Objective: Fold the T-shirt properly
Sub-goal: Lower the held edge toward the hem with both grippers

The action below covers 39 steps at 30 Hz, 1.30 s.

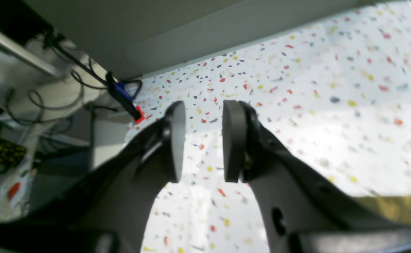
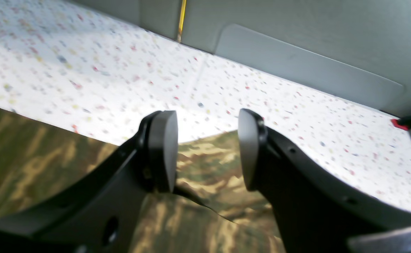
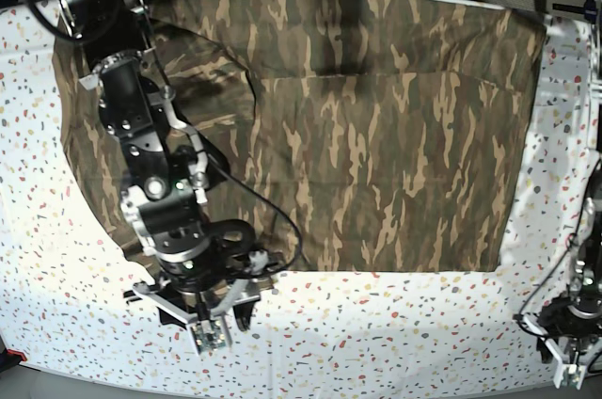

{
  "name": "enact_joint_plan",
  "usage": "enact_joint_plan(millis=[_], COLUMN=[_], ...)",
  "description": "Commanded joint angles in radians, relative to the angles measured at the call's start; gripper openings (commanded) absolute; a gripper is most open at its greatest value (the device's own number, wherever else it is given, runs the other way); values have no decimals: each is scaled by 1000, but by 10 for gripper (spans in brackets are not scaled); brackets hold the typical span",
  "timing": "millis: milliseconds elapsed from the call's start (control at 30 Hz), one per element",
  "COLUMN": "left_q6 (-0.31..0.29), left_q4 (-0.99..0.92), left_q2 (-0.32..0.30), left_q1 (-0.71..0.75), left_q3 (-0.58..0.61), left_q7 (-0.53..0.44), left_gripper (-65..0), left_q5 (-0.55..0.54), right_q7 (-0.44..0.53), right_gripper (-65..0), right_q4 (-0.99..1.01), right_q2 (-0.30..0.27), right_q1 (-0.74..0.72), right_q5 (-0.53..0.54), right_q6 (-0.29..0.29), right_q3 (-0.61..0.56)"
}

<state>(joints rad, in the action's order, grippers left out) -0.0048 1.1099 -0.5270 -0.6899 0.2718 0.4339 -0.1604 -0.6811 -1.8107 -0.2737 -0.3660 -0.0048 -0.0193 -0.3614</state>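
T-shirt (image 3: 376, 135) lies partly folded on the table, one side turned in. Right fingers (image 2: 205, 151) open, empty, over a sleeve; left fingers (image 1: 203, 140) open over bare near corner.

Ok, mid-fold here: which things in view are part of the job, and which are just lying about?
Part of the job:
- T-shirt, camouflage, partly folded
- right gripper, open, over the shirt's edge
- left gripper, open, over bare tablecloth, off the shirt

Just lying about:
- speckled tablecloth under the shirt
- cables and a red-and-blue clamp at the table's edge
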Motion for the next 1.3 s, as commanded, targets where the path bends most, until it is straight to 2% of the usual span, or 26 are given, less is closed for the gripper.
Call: enact_joint_plan(millis=[0,67,100,200,267,367,500,733,800,867,1000,1100,1267], left_q6=[11,4,-24,-183,-243,-293,-323,-469,-475,-475,-475,-474,-467], left_q4=[-40,-152,-208,-360,-445,-554,-701,-919,-941,-948,-948,-948,-948], left_q2=[-16,-16,-16,-16,-16,-16,-16,7,29,52,93,117,133], left_q1=[-54,-102,-127,-193,-223,-252,-254,-252,-251,-251,-251,-244,-188], left_q3=[-9,-9,-9,-9,-9,-9,-9,-9,-9,-9,-9,-9,-9], left_q7=[-36,-67,-71,-69,-71,-60,-42,-32,-21,-19,-33,-84,-184], left_gripper=[-474,-474,-474,-474,-474,-474,-474,-474,-474,-474,-474,-474,-476], left_q5=[-11,-41,-55,-58,-58,-58,-67,-386,-445,-449,-431,-365,-223], right_q7=[20,15,12,1,-6,-25,-52,-95,-117,-144,-159,-159,-199], right_gripper=[-366,-366,-366,-366,-366,-366,-366,-366,-366,-366,-366,-366,-366], right_q4=[-15,-15,-15,-15,-15,-15,-15,-15,-15,-15,-15,-17,-69], right_q2=[10,26,31,40,47,53,58,66,66,65,39,10,-6], right_q1=[-27,-27,-27,-27,-27,-27,-24,-6,9,35,124,182,254], right_q5=[-10,-10,-10,-11,-11,-15,-17,-18,-18,-35,-173,-177,-179], right_q6=[-7,-7,-6,-3,-2,-3,-2,0,1,5,3,4,4], right_q3=[6,6,6,6,6,6,6,6,6,6,33,84,163])
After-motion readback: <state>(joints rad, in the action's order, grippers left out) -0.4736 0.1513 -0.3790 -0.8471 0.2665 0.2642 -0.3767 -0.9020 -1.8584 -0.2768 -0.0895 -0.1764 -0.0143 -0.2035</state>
